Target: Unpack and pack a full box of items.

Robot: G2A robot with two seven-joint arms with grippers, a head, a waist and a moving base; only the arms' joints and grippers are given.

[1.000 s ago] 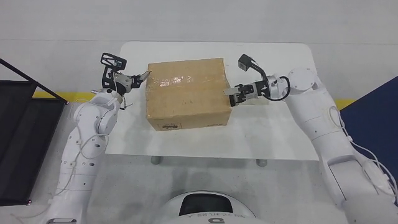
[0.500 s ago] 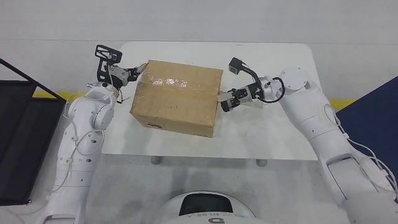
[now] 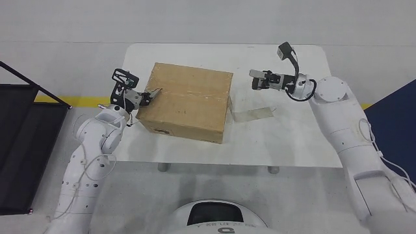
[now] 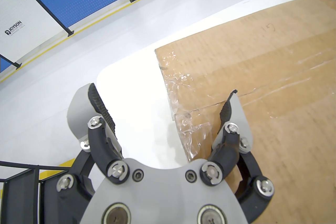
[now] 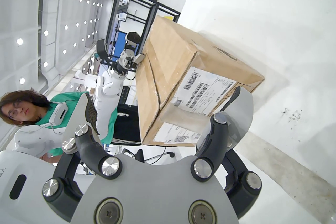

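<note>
Brown taped cardboard box [image 3: 185,101] on left half of white bench [image 3: 292,136], long axis left-right, slightly skewed. Left hand [image 3: 151,95] wide open astride box's left top edge, perhaps touching. Right hand [image 3: 257,79] open, empty, now drawn back from right end.

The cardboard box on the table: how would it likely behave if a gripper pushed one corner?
The cardboard box is broad and low, so it would probably slide or swivel on the smooth table, not tip. Its closed flaps look stiff, though the wrinkled clear tape could be slippery to grip.
</note>
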